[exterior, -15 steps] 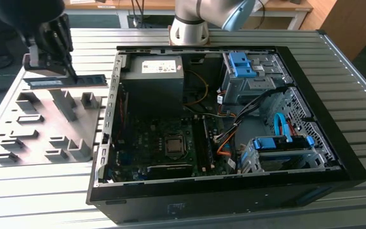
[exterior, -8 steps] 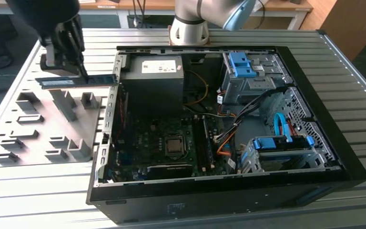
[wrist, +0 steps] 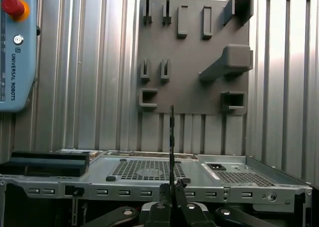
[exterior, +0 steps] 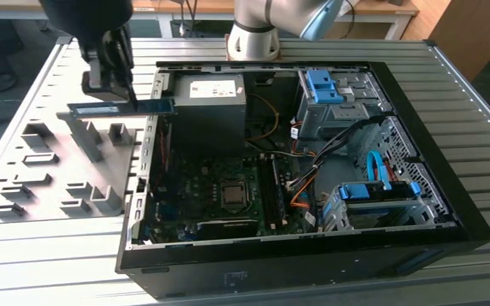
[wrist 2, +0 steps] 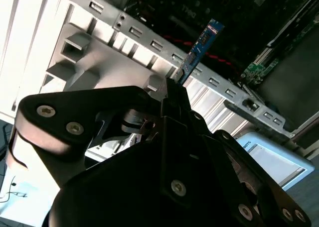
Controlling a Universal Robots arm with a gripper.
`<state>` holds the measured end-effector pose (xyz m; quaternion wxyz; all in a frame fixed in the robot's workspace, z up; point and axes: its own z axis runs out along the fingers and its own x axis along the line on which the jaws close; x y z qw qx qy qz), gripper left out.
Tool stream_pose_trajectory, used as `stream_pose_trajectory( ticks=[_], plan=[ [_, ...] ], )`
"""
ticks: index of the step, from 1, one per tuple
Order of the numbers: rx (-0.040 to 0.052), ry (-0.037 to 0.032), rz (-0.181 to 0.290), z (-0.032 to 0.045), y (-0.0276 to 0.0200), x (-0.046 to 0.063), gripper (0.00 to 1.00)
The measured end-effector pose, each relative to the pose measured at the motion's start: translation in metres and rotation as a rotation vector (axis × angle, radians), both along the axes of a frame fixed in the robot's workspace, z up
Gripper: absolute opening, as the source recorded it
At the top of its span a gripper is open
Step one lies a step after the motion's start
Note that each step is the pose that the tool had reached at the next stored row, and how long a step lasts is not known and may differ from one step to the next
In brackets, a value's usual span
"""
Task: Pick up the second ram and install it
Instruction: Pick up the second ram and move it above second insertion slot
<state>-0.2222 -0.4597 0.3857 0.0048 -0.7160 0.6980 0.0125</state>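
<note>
Gripper (exterior: 129,95) is pinched shut on the second ram (exterior: 100,109), holding the stick level in the air. It hangs over the wall of the open computer case (exterior: 313,258) on the exterior view's left, partly above the grey holder tray (exterior: 58,172) and clear of the motherboard (exterior: 219,191). In the first wrist view the stick (wrist: 171,132) stands edge-on from between the fingers, with the tray (wrist: 194,53) behind it.

Dark lettering runs down the pendant (wrist: 15,62). Labels on the power supply (exterior: 214,92), ten o'clock in the case (exterior: 313,268), and on the ram (exterior: 122,107) are unreadable.
</note>
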Motion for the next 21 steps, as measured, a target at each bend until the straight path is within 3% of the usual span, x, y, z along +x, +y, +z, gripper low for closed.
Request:
stream_pose_trajectory(
  ticks=[21],
  plan=[
    [0.0, 0.0001, 0.0, -0.0001, 0.0, 0.059, 0.14]
  ],
)
